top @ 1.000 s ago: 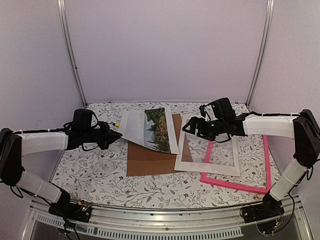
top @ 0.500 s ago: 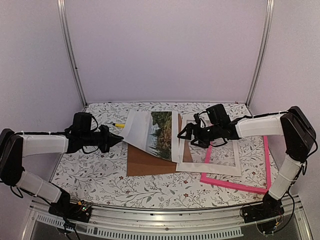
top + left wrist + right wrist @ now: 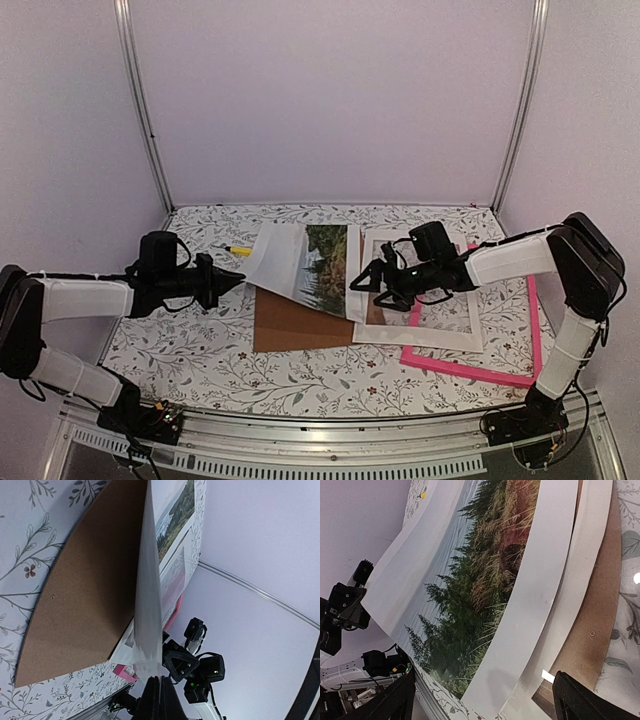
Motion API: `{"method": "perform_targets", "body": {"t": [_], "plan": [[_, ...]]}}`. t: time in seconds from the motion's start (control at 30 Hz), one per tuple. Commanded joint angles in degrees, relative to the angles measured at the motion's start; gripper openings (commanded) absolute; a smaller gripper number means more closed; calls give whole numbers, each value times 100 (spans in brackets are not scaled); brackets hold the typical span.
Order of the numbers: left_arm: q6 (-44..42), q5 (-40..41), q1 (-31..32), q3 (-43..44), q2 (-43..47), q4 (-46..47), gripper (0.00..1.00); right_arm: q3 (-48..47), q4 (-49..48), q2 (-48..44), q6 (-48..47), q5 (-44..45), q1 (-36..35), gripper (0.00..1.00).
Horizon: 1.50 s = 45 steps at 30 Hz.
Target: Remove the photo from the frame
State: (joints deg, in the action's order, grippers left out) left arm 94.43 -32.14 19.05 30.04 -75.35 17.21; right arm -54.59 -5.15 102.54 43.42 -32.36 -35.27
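The photo [image 3: 300, 265], a white-bordered sheet with a landscape print, hangs curved above the brown backing board [image 3: 300, 325]. Its left edge is raised and its right edge rests low. My left gripper [image 3: 238, 283] is shut on the photo's left edge; in the left wrist view its tips [image 3: 156, 686] pinch the sheet [image 3: 147, 605] seen edge-on. My right gripper [image 3: 372, 280] is open at the photo's right edge. In the right wrist view the photo [image 3: 485, 580] fills the space between its spread fingers [image 3: 395, 700]. The pink frame [image 3: 470, 369] lies flat at the right.
A white mat [image 3: 430, 338] lies partly over the pink frame and the backing board. A small yellow-tipped object [image 3: 237, 250] lies on the floral tablecloth behind the left gripper. Metal posts and pale walls close in the back and sides.
My right gripper has moved down and left to the photo's right edge. The photo has swung right and lies flatter. My left gripper has stayed at about the same height, still holding the edge.
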Motion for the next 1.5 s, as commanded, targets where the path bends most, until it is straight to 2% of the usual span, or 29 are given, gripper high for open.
{"method": "perform_targets", "body": {"t": [0.0, 1.0, 1.27, 1.47], "plan": [[349, -33, -66, -199, 156, 561, 0, 127, -432, 146, 261, -385, -58, 99], [535, -25, -59, -374, 262, 986, 0, 449, -1977, 896, 1746, -1070, -416, 96], [404, -103, -61, -376, 299, 859, 0, 193, -2020, 1004, 1869, -1033, -413, 88], [268, -239, -64, -399, 324, 703, 0, 12, -2008, 1126, 1929, -1056, -411, 72]]}}
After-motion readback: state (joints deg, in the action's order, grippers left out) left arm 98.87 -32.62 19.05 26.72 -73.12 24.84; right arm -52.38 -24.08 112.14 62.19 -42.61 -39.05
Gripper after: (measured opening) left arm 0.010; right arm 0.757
